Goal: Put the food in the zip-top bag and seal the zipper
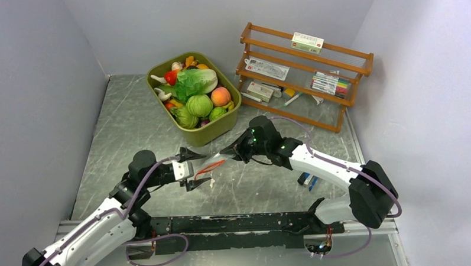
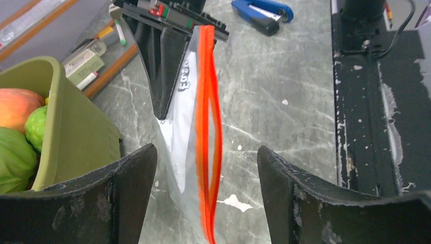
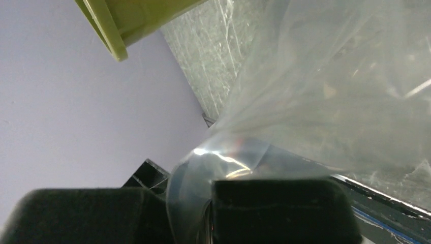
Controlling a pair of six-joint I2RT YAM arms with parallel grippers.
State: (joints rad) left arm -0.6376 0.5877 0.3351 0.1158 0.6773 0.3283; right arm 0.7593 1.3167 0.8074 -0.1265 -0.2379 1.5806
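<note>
Bag (image 1: pixel 220 158) hanging limp between two robot grippers over the table (image 1: pixel 132 130), near a green tub (image 1: pixel 212 132) of toy food (image 1: pixel 199 104).
We judge the clear bag light, floppy and slippery, best taken by the stiffer orange zipper strip (image 2: pixel 202 101) along its mouth. The right gripper (image 1: pixel 236 149) is pinched shut on a fold of the bag and holds it up. The left gripper (image 1: pixel 196 168) stands open, one finger on either side of the slightly parted strip, touching neither lip.

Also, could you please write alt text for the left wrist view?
The shut right gripper holds a clear zip-top bag, its orange-red zipper within the open left gripper. An olive-green tub of toy food stands at frame left.
</note>
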